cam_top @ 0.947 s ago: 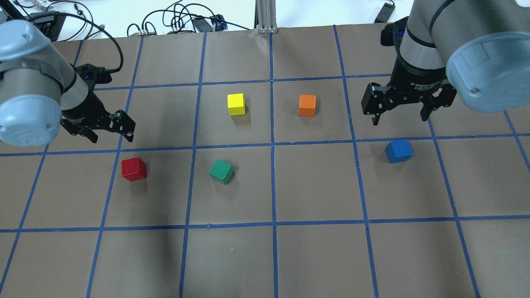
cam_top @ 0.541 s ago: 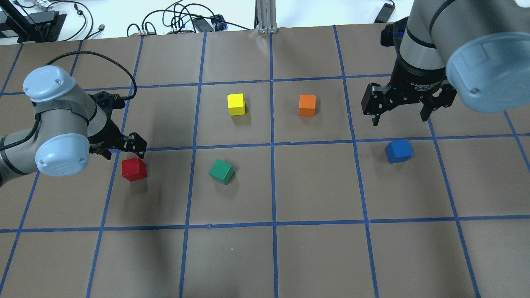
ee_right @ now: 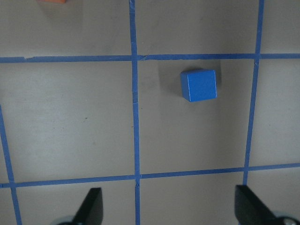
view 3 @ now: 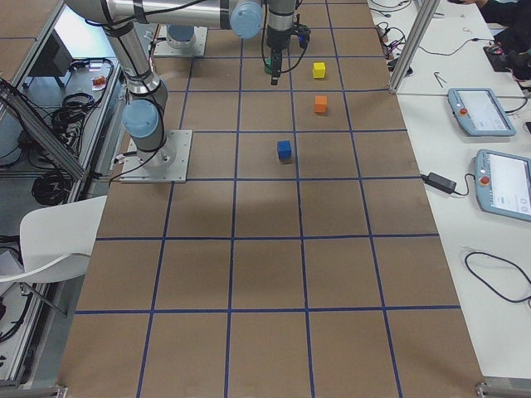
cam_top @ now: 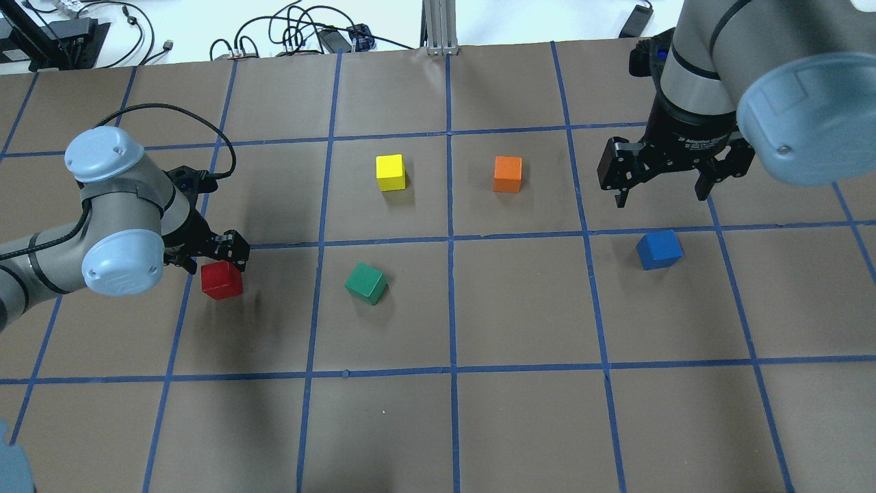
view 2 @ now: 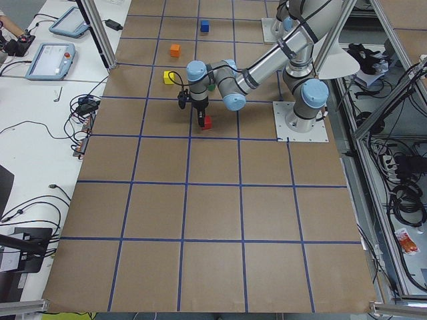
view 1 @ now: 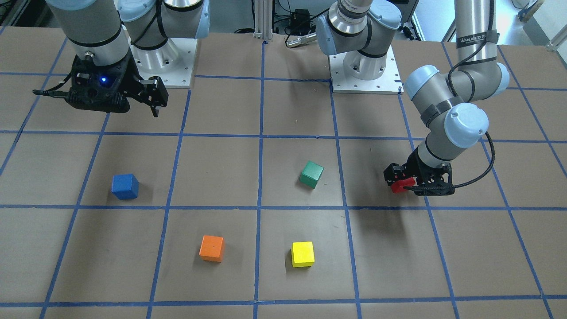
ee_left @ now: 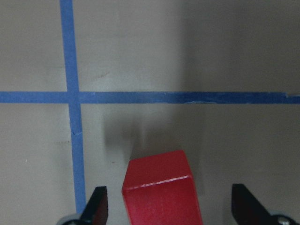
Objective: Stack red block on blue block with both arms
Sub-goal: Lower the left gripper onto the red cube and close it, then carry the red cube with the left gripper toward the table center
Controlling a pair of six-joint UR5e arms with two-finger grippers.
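Observation:
The red block [cam_top: 222, 280] sits on the table at the left. My left gripper [cam_top: 211, 255] is low over its far side, open. In the left wrist view the red block [ee_left: 161, 194] lies between the two spread fingers [ee_left: 97, 205] with gaps on both sides. The blue block [cam_top: 659, 249] sits at the right. My right gripper [cam_top: 658, 189] hangs open and empty above the table, just beyond it. The right wrist view shows the blue block [ee_right: 199, 85] ahead of the fingers [ee_right: 91, 206].
A green cube [cam_top: 366, 283] lies tilted right of the red block. A yellow cube [cam_top: 390, 172] and an orange cube [cam_top: 507, 174] sit farther back mid-table. Blue tape lines grid the brown table [cam_top: 520, 308]. Cables lie beyond the far edge.
My left arm has swung in and down towards the red block, bringing the open gripper over it. The right arm and all cubes have stayed still.

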